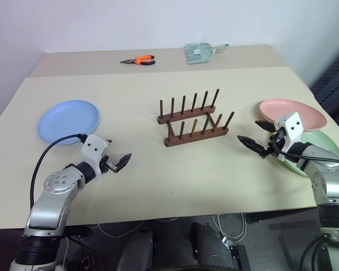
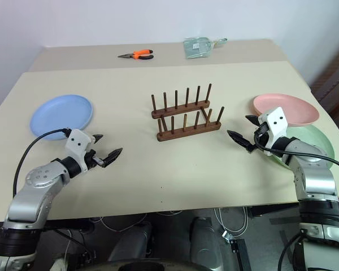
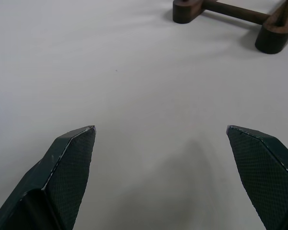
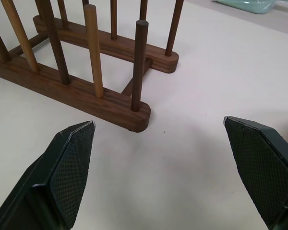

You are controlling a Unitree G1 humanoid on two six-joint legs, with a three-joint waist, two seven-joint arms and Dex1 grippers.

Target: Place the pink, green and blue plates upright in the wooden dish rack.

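- The wooden dish rack (image 1: 193,119) stands empty at the centre of the frame on the beige table (image 1: 158,175), its pegs upright — no plate is in it yet, so the task looks to be at its very start.
- The blue plate (image 1: 68,121) lies flat at the left of the frame, well apart from the rack.
- The pink plate (image 1: 294,112) lies at the right edge, overlapping the green plate (image 1: 322,148) just below it.
- The left gripper (image 1: 117,163) hovers low over bare table below the blue plate, fingers spread wide and holding nothing.
- The right gripper (image 1: 255,137) sits between the rack and the pink plate, its fingers likewise apart and empty.
- Next move, as I judge it: one claw must turn back to its nearest plate and catch the rim — hard with a flat-lying plate, so the fingers need a low, edge-on approach.
- Orange pliers (image 1: 139,60) and a clear packet (image 1: 201,52) lie at the far top, out of the way.
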